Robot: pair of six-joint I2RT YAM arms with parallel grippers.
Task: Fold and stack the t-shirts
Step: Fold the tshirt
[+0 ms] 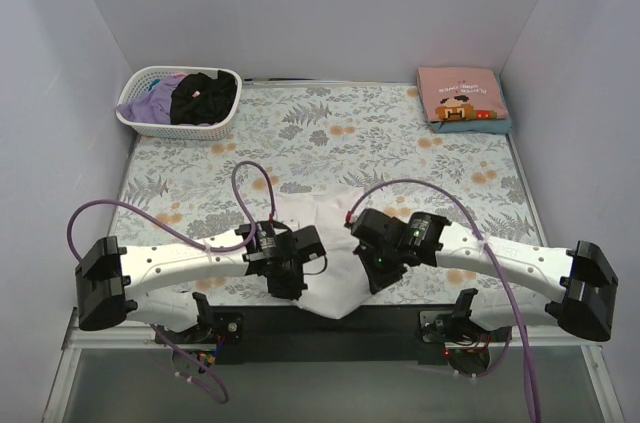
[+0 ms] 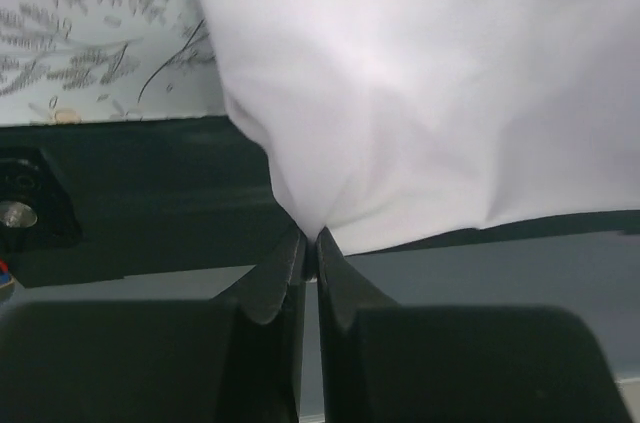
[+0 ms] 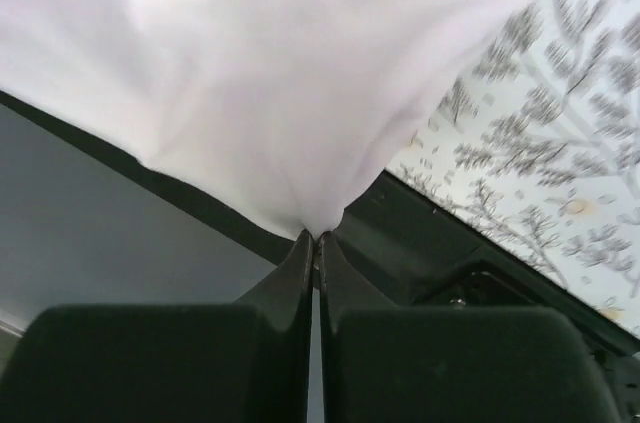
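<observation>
A plain white t-shirt lies at the near edge of the floral table cloth, its lower part hanging over the black front edge. My left gripper is shut on the shirt's near left edge; the cloth bunches into its closed tips. My right gripper is shut on the near right edge, where the white cloth puckers into the tips. A folded pink t-shirt with a cartoon print lies on a teal one at the far right corner.
A white slotted basket at the far left corner holds black and lavender tees. Purple cables arch over both arms. White walls enclose the table on three sides.
</observation>
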